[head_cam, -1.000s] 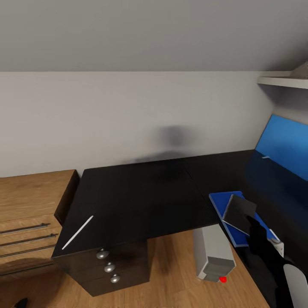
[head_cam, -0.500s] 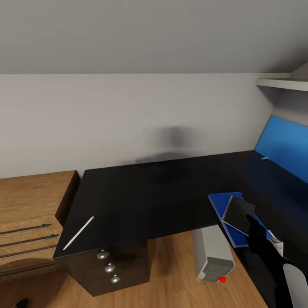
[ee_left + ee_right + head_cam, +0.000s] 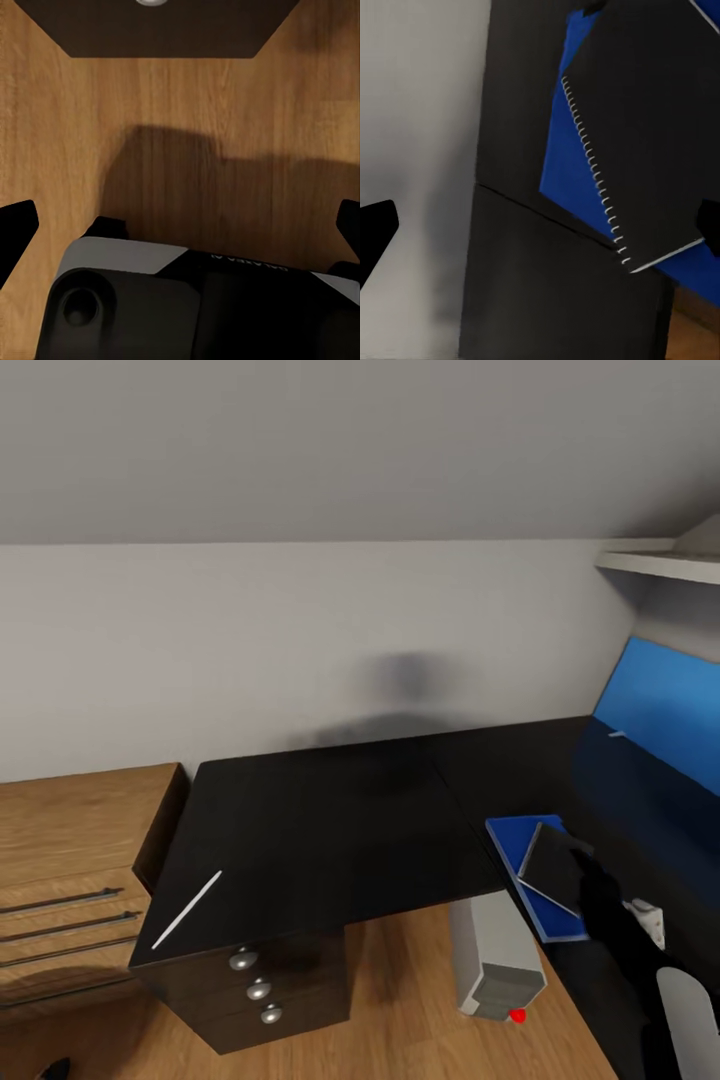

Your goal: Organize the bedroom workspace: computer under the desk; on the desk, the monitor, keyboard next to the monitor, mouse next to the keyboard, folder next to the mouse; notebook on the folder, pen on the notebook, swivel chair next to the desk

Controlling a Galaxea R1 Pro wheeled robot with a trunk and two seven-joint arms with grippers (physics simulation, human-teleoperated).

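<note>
Lying on folder (image 3: 512, 850): notebook (image 3: 553, 865)

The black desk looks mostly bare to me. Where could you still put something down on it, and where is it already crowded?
The desk has a wide bare stretch between the pen near its left front edge and the blue folder at the right. The back strip along the wall is bare too. It is crowded at the right: the notebook lies on the folder, with the right gripper above it.

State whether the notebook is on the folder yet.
On it: the notebook lies flat on the blue folder, blue showing round its edges.
</note>
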